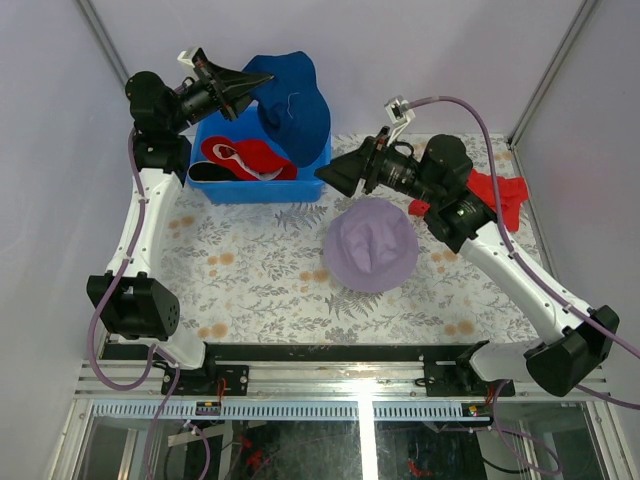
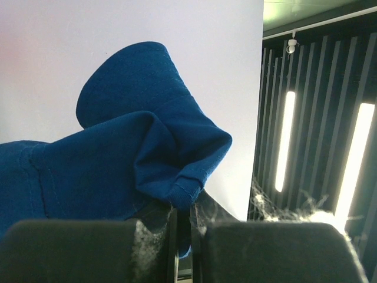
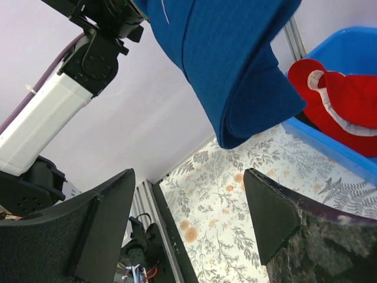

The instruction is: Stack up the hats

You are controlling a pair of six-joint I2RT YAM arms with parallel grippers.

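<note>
Fabric filled the gap between the fingers [image 2: 76, 250] of your left gripper [image 2: 182, 236]. The two pads were pressed nearly together on a folded edge of the navy hat [image 2: 129, 159], and a hemmed corner of the brim poked out just above them. From that pinch the hat hung off the table in the upper middle of the overhead frame. Its body was draped over the far right corner of the blue bin [image 1: 260, 190] (whether cloth touched the bin's rim, I could not tell).

Your right gripper [image 3: 188, 218] stood with its fingers spread wide and nothing between them. Through the gap the wrist view showed the floral table cover [image 3: 206, 200]. The gripper pointed toward the left of the overhead frame, just right of the bin's near right corner. The navy hat's lower edge hung above and ahead of those parted fingers, apart from them.

Inside the bin lay the red hat [image 1: 255, 155] with its pale inner band showing. Something dark beside it at the bin's left end was too hidden to name. The lavender hat [image 1: 372, 243] sat crown up on the table cover, right of centre in the overhead frame, just below your right wrist and apart from the bin. A flat red cloth [image 1: 505, 195] lay near the right edge of the table, partly behind your right arm.
</note>
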